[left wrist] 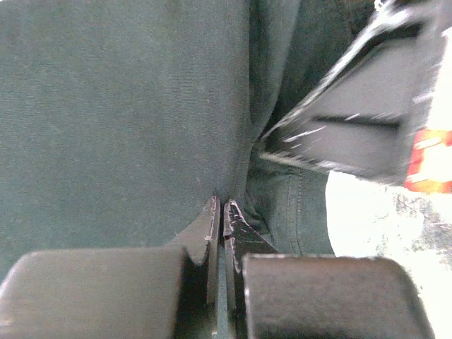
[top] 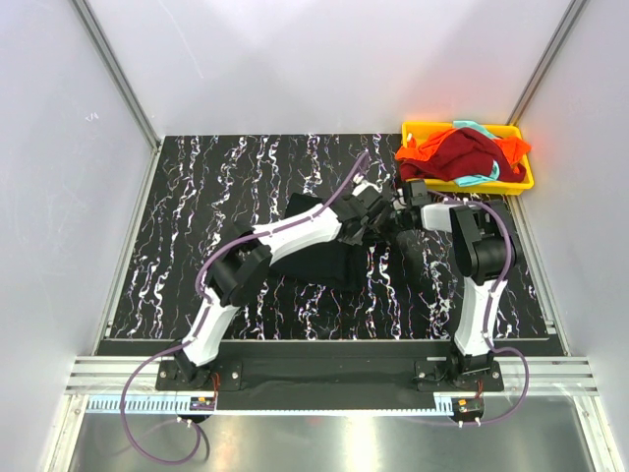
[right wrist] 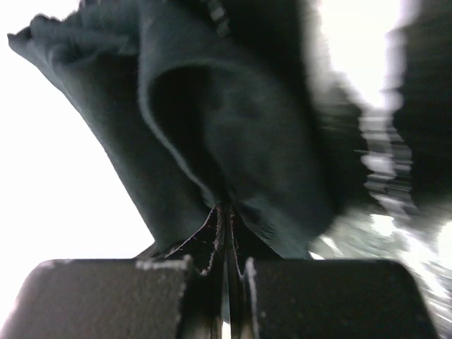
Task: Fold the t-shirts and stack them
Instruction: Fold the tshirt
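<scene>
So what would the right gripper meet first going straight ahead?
The black t-shirt it is shut on, bunched directly ahead of the right gripper; behind that fold probably the left gripper, though depth is unclear.

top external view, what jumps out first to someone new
The bright yellow tray at the far right corner stands out, heaped with the dark red t-shirt, orange t-shirt and teal t-shirt. Mid-table the left gripper and right gripper are each pinched shut on the black t-shirt.
</scene>
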Controlling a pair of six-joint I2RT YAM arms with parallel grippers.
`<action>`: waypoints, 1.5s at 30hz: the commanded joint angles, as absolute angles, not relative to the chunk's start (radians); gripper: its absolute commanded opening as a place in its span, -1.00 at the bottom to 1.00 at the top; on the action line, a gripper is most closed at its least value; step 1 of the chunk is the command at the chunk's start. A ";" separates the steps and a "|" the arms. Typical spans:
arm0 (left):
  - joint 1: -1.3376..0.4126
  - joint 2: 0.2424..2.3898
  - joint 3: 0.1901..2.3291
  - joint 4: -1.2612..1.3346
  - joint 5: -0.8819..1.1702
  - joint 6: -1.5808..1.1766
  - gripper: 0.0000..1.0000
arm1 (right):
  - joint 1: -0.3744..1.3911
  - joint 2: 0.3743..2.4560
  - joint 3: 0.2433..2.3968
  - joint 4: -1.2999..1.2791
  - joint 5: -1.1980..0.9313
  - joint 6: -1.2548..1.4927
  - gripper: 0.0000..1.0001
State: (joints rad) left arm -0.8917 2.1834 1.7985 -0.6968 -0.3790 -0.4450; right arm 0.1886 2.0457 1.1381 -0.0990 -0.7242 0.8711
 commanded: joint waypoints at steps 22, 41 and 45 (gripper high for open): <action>-0.871 2.036 1.805 -0.670 -0.255 -0.449 -1.00 | 0.242 2.120 1.112 -0.044 -0.561 0.888 -1.00; -0.874 2.086 1.931 -0.710 -0.189 -0.491 -1.00 | 0.244 2.129 1.124 -0.049 -0.572 0.894 -1.00; -0.877 2.097 1.933 -0.707 -0.179 -0.491 -1.00 | 0.244 2.131 1.124 -0.049 -0.572 0.894 -1.00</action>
State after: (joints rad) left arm -0.8722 2.0983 1.8851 -0.7345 -0.2138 -0.4782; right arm 0.2432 2.0792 1.1275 -0.0177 -0.6777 0.9173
